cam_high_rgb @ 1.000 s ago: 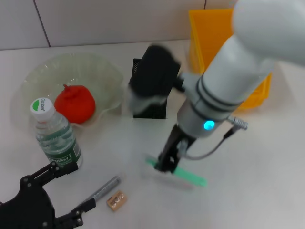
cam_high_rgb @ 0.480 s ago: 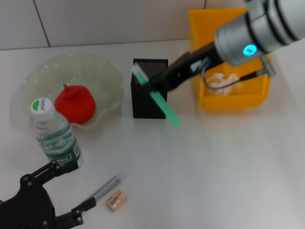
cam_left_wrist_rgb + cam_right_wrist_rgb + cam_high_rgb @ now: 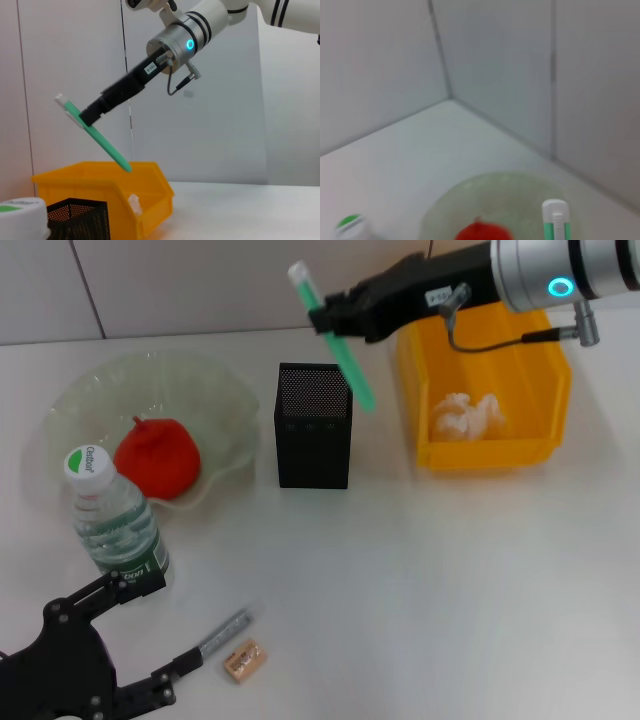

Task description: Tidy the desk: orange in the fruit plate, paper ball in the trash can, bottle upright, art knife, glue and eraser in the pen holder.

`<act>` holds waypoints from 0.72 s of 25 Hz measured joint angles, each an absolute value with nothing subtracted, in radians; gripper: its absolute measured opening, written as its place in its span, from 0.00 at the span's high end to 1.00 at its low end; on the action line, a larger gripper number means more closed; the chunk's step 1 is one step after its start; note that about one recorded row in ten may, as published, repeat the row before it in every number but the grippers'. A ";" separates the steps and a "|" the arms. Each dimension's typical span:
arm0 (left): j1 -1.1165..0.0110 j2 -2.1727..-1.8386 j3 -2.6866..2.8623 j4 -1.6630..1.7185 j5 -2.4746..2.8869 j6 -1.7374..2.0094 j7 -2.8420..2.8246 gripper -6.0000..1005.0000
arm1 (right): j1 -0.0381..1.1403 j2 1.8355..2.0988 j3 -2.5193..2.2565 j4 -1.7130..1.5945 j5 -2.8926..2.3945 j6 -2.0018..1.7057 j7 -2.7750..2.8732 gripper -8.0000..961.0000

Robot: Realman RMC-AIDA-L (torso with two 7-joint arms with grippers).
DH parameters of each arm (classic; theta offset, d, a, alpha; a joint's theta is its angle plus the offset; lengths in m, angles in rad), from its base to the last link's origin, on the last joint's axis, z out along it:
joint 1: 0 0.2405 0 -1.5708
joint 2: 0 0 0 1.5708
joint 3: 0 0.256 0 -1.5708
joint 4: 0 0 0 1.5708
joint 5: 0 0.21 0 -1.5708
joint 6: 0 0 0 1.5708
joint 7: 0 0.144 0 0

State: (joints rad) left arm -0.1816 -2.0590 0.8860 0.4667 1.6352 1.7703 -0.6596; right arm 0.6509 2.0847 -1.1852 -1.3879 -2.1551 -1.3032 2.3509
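The trash can (image 3: 545, 390), a bright orange-yellow bin at the far right of the white table (image 3: 450, 570), holds the paper ball (image 3: 465, 415), a crumpled white wad lying on its floor. In the left wrist view the can (image 3: 100, 187) shows its slanted front lip with a scrap of white just inside it. At the far left, the fruit plate (image 3: 220, 390), pale green and translucent with a ruffled rim, holds the orange (image 3: 157, 455), red-orange with a small nub on top. Between plate and can stands the pen holder (image 3: 313, 427), a square black mesh box; its inside cannot be made out.

The right gripper (image 3: 335, 315) hangs in the air above and just behind the holder, closed on the art knife (image 3: 340, 350), a long green strip with a white end. It grips the knife near the white end, so the knife slants down with its green tip nearest the holder's far right corner and clear of it. The left wrist view shows the knife (image 3: 95, 132) tilted above the can and the holder (image 3: 75, 217).

The bottle (image 3: 115, 525) stands upright in front of the plate, clear and crinkled with a green label and a white-and-green cap. The left gripper (image 3: 135, 635) rests low at the near left, its black fingers spread and empty. Just beside one fingertip lies the glue (image 3: 222, 633), a slim grey stick, and next to that the eraser (image 3: 245, 659), a tiny tan block.
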 joint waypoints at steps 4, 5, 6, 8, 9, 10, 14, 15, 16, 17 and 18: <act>-0.185 -2.059 0.884 0.467 1.635 1.768 -0.665 0.20 | 0.623 2.086 -1.190 -1.378 -2.111 -1.217 2.268 0.74; -0.187 -2.059 0.885 0.467 1.635 1.770 -0.666 0.20 | 0.616 2.086 -1.192 -1.371 -2.086 -1.199 2.243 0.74; -0.189 -2.059 0.885 0.466 1.635 1.771 -0.666 0.20 | 0.611 2.086 -1.194 -1.364 -2.060 -1.186 2.220 0.74; -0.189 -2.059 0.885 0.466 1.635 1.771 -0.666 0.20 | 0.604 2.086 -1.196 -1.344 -2.008 -1.159 2.171 0.73; -0.194 -2.059 0.885 0.466 1.635 1.768 -0.667 0.20 | 0.601 2.086 -1.196 -1.331 -1.985 -1.146 2.148 0.73; -0.196 -2.059 0.885 0.465 1.635 1.769 -0.668 0.20 | 0.600 2.086 -1.197 -1.313 -1.961 -1.130 2.116 0.73; -0.198 -2.060 0.885 0.463 1.635 1.771 -0.668 0.20 | 0.599 2.086 -1.212 -1.229 -1.861 -1.077 1.967 0.72; -0.198 -2.060 0.885 0.463 1.635 1.771 -0.668 0.20 | 0.599 2.086 -1.212 -1.229 -1.861 -1.077 1.967 0.72; -0.198 -2.060 0.885 0.462 1.635 1.772 -0.668 0.20 | 0.599 2.086 -1.220 -1.212 -1.849 -1.064 1.939 0.71; -0.198 -2.060 0.885 0.462 1.635 1.772 -0.668 0.20 | 0.598 2.086 -1.229 -1.201 -1.845 -1.051 1.924 0.71; -0.198 -2.060 0.885 0.462 1.635 1.772 -0.668 0.20 | 0.598 2.086 -1.238 -1.190 -1.843 -1.037 1.911 0.71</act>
